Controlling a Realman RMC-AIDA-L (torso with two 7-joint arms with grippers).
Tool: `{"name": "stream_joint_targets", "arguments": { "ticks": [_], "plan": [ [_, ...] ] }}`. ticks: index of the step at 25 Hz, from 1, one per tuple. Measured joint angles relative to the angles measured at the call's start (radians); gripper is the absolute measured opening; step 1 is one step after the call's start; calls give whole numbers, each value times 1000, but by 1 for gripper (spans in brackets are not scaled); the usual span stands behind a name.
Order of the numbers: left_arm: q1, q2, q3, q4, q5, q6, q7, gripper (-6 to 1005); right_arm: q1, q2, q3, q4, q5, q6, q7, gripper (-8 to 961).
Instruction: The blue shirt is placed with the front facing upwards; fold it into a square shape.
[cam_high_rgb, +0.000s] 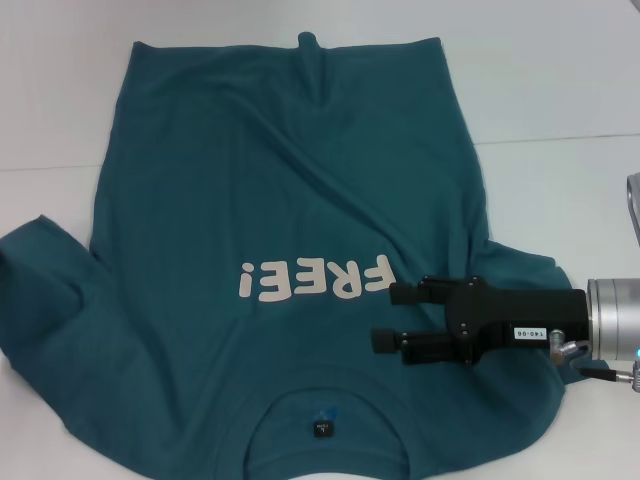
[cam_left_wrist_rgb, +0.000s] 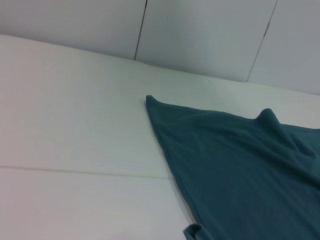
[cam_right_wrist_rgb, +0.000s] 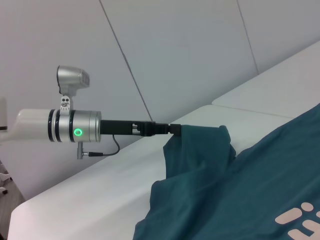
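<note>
The blue shirt (cam_high_rgb: 280, 200) lies front up on the white table, its cream "FREE!" lettering (cam_high_rgb: 312, 279) facing me upside down and the collar with a dark neck label (cam_high_rgb: 322, 429) nearest me. My right gripper (cam_high_rgb: 383, 316) is open, low over the shirt's right shoulder area beside the lettering, with nothing between its fingers. My left gripper is outside the head view. The right wrist view shows the left gripper (cam_right_wrist_rgb: 175, 130) pinching the edge of the left sleeve (cam_right_wrist_rgb: 200, 150), which rises in a peak off the table. The left wrist view shows the far hem corner (cam_left_wrist_rgb: 150, 100).
The white table (cam_high_rgb: 560, 90) extends beyond the shirt on the far side and the right, with a seam line (cam_high_rgb: 560, 140) across it. Light wall panels (cam_right_wrist_rgb: 175, 50) stand behind the table.
</note>
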Motion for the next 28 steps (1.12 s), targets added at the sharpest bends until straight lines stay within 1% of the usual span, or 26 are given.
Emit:
{"name": "stream_joint_targets", "arguments": {
  "ticks": [17,20,23,28],
  "plan": [
    [-14,3,8,65,0,0,-9,-2,0,1,-5,4,11,0,0,915],
    [-14,-1,15,70,0,20,-23,-2,0,1,-5,4,11,0,0,915],
    [-9,-8,17,78,-5,81,-44,-2,0,1,-5,4,11,0,0,915],
    [-7,-11,12,81,-13,239,-90,-1,-3,1,-2,4,11,1,0,914]
  ]
}}
